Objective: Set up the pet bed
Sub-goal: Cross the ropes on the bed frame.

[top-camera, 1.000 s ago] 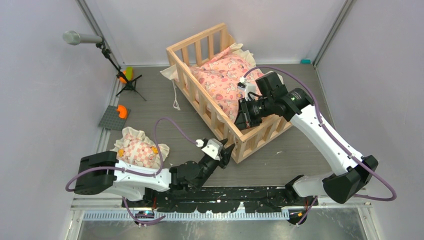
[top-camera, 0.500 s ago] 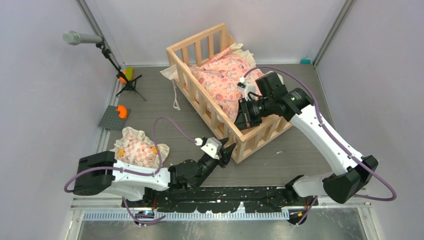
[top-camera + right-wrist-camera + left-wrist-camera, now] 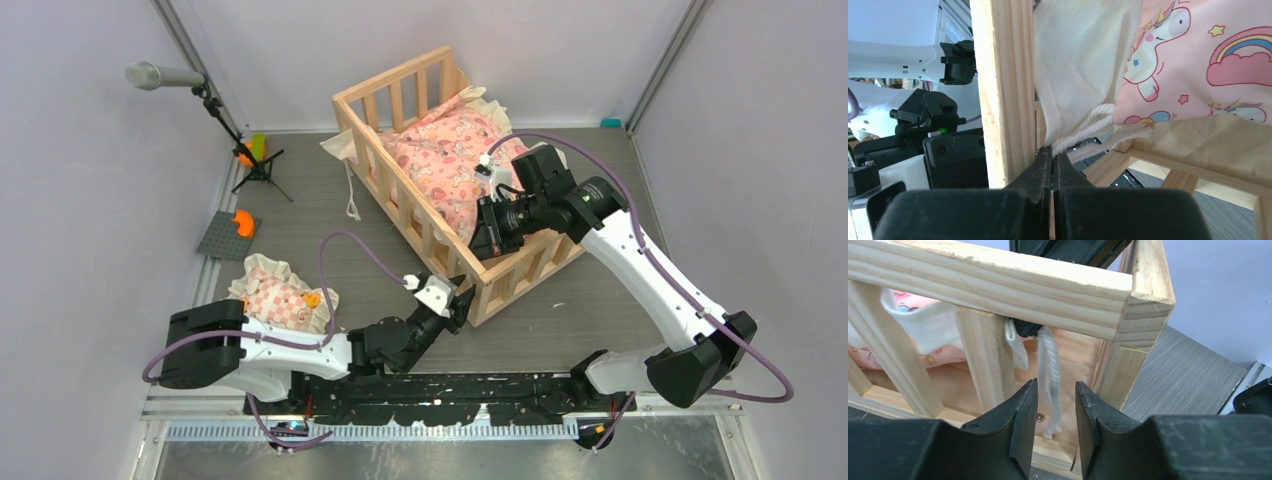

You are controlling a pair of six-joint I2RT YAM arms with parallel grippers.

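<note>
The left gripper (image 3: 1055, 390) stands open just outside the near corner of the pet bed (image 3: 392, 82). Its two black fingers (image 3: 1023, 412) are spread with a clear gap between them. Straight beyond that gap a white cord (image 3: 1049, 365) hangs down inside the frame, touching neither finger as far as I can see. A slat (image 3: 985, 355) stands just left of the cord and the corner post (image 3: 1122, 365) just right. The top rail (image 3: 998, 277) runs across above, so the cord shows only through that one narrow opening.

The right gripper (image 3: 1053, 156) reaches the same corner from inside the bed. Its jaws are pressed together on the cord where it leaves the cream cloth (image 3: 1078, 65) (in the left wrist view its black tip shows under the rail, the cord dangling from it). A pink cushion (image 3: 440, 160) printed with unicorns and rainbows lies in the bed.

The bed sits slantwise on the grey table (image 3: 600, 300), toward the back. Well apart from it, near the left arm's base, lies a small frilled pillow (image 3: 280, 298). Farther back on the left are a grey plate (image 3: 222, 240) with an orange piece on it and a microphone (image 3: 160, 75) on a tripod. A second cord (image 3: 352, 195) trails on the table outside the bed's left side.
</note>
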